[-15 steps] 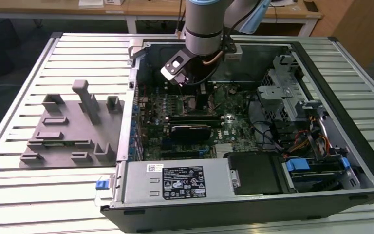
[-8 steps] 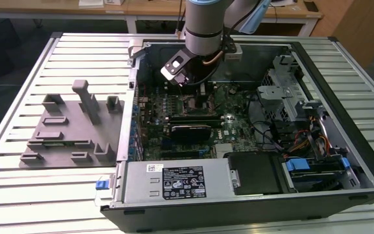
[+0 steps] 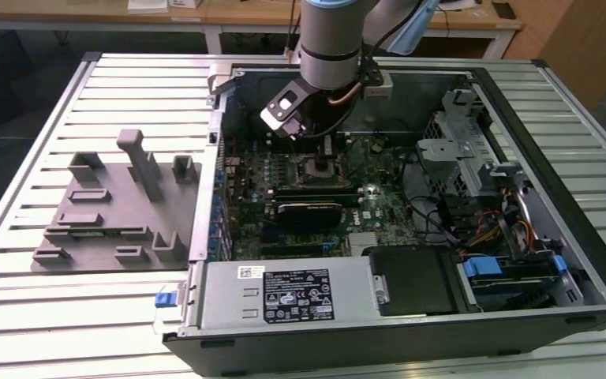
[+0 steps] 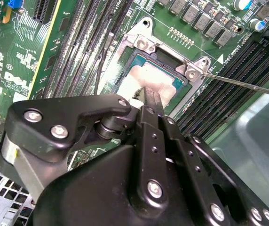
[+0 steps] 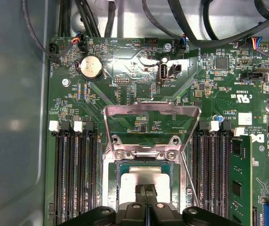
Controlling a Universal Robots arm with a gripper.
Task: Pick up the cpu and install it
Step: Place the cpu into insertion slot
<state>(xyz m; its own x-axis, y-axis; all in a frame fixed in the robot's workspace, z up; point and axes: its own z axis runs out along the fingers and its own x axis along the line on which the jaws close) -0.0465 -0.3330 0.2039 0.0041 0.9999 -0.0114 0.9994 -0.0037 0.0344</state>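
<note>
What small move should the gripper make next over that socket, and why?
Probably a short straight lift. The cpu lies flat inside the socket, the gripper is shut over its top rather than around it, and the load plate stands open, so rising clear seems safest.

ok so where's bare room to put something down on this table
Bare slats of the table beyond the grey fixture and in front of it; also a strip at the exterior view's right of the case. Inside the case it is crowded: the hand hangs over the cpu, with cables close by.
</note>
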